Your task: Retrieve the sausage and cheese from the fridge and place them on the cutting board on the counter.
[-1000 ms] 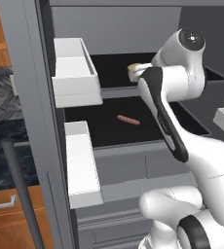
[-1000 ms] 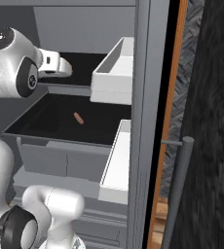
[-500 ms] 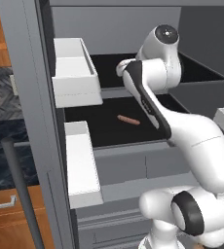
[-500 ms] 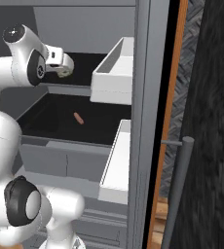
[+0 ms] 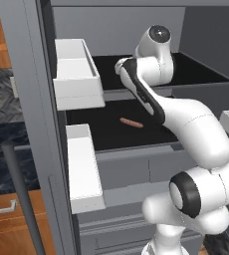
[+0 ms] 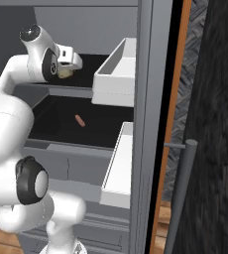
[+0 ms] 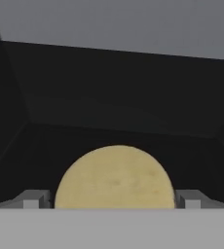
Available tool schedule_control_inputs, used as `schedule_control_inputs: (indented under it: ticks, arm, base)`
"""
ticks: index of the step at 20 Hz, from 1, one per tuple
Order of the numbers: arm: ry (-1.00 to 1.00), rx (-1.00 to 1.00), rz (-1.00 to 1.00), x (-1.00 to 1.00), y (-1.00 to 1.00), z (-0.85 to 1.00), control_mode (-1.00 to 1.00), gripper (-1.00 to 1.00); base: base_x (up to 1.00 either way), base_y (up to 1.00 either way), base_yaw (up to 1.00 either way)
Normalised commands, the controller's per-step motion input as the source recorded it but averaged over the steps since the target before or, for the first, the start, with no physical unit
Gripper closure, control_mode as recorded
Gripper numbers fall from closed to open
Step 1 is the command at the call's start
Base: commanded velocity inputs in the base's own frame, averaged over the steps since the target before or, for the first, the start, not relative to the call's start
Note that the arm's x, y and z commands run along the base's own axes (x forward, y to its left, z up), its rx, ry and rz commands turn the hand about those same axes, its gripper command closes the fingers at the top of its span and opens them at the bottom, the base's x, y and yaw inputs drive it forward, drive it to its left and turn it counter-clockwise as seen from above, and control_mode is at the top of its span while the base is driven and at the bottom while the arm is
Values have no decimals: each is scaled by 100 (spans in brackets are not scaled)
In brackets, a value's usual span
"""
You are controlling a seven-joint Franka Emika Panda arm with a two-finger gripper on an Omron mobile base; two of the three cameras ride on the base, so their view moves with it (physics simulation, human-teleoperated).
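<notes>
The tool (image 6: 67,71) is clamped on the small pale yellow rounded chunk of cheese (image 7: 115,177), one finger on each flank, above the dark upper shelf (image 5: 196,69) of the tall grey fridge (image 6: 148,99). The cheese looks light and firm, perhaps slippery, so gripping across its widest part seems sound. The thin reddish-pink sausage link (image 5: 131,122) lies on the lower shelf (image 5: 101,132); narrow and likely to roll, it is best pinched at mid-length.
</notes>
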Motion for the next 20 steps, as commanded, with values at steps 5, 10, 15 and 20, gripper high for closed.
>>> schedule_control_inputs:
  ticks: [5, 10, 15, 20]
  arm:
    - [0, 0, 0, 2, -3, -24, -100, -100]
    - [3, 0, -1, 0, 0, -26, -100, 100]
    - [0, 0, 0, -3, -3, -6, -100, 100]
    - [-15, 7, 0, -84, -68, 11, -100, 100]
  base:
    - [0, 0, 0]
    - [0, 0, 0]
    - [0, 0, 0]
    - [0, 0, 0]
